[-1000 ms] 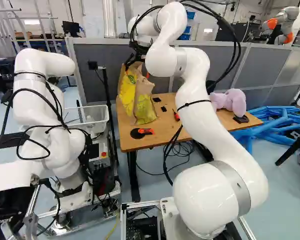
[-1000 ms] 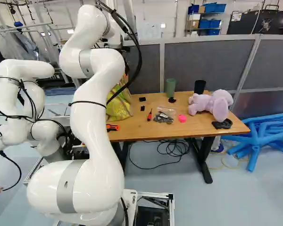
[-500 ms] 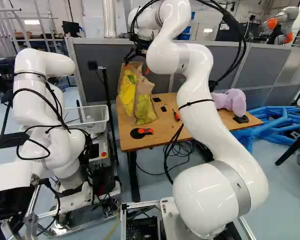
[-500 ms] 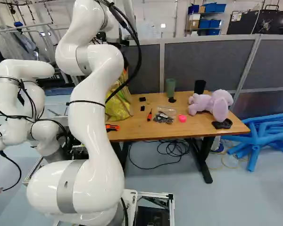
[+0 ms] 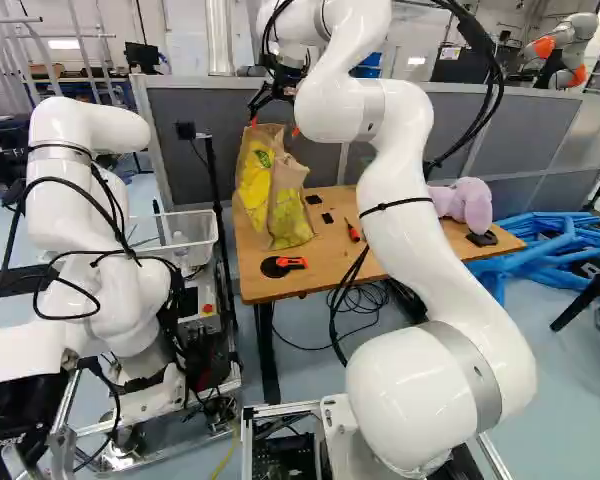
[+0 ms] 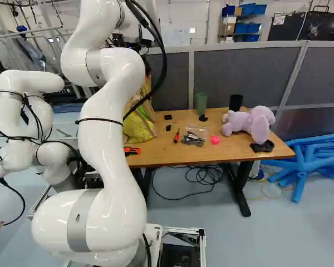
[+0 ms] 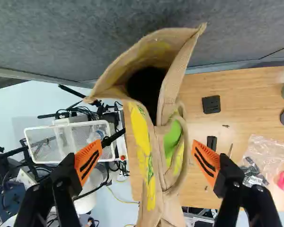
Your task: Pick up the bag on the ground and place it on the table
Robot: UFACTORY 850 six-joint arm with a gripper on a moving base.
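The tan jute bag with yellow and green print stands upright on the wooden table [image 5: 325,262], at its far left end; the bag [image 5: 290,205] shows well in the left base view. Just above its top is my gripper [image 5: 274,127], fingers spread wide. Seen along the wrist, the gripper [image 7: 147,145] has its orange pads on opposite sides of the bag [image 7: 143,137], with a gap to each. The bag's mouth gapes, and a handle loop hangs on its side. In the right base view my arm partly covers the bag [image 6: 140,127].
Grey partitions [image 6: 239,72] rise behind the table. On the tabletop lie an orange-handled tool [image 5: 292,262], a purple plush toy [image 6: 250,123], a green cup [image 6: 201,103] and small parts. Another robot [image 5: 90,230] stands left beside a white basket [image 5: 185,238].
My arm has lifted the open gripper a little, up from the bag's top. The bag stays where it was on the table, and the base has not moved.
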